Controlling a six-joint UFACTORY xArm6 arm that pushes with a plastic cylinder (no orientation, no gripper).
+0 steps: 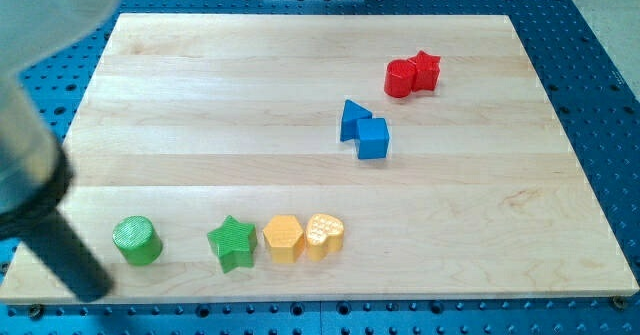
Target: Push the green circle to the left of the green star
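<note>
**Tip at the board's lower left, just left of the green circle**

My tip [92, 291] is the bare lower end of a dark rod that slants down from the view's upper left, blurred and large near the camera. It holds nothing and has nothing to open or close; it rests near the board's [300, 65] bottom-left corner, apart from every block.

Just to the right of the tip and slightly above it stands the green circle [137, 240], close by but not touching. Further right of the tip, past a clear gap, is the green star [232, 243], so the circle sits on the star's left side, in the same row near the view's bottom.

Beyond the star, still to the tip's right, the yellow hexagon [283, 239] lies just beside it, and the yellow heart [325, 235] touches the hexagon.

Well up and to the right of the tip, the blue triangle [353, 119] and blue cube [373, 138] sit touching. Farthest from the tip, toward the view's top right, the red cylinder [400, 78] and red star [426, 70] press together.
</note>
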